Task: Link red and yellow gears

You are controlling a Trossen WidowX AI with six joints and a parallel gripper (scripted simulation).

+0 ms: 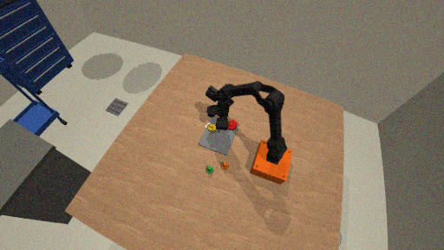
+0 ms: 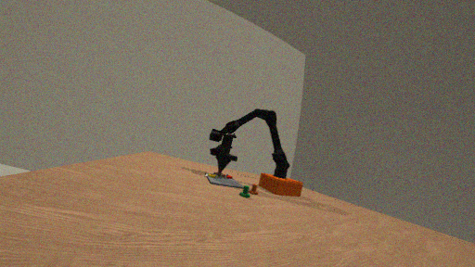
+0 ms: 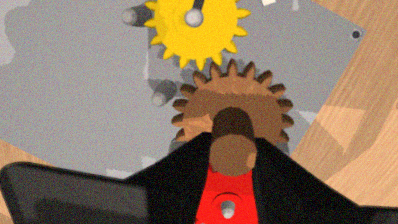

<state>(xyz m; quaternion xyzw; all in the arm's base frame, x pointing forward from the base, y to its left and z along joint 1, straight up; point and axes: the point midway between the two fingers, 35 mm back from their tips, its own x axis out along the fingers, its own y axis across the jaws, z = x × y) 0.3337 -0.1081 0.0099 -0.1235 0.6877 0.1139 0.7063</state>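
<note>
My gripper is shut on the knob of a brown gear, over the board between the yellow and red gears. Whether the brown gear sits flat on a peg is hidden beneath it. The yellow gear sits on its peg, just beyond the brown gear in the wrist view. The red gear shows between the fingers. Empty pegs stand left of these gears on the grey board. A green gear and an orange gear stand on the table.
The orange base of the arm is to the right of the board in the top view. The arm reaches over the board from it. A blue cabinet stands beyond the wooden table.
</note>
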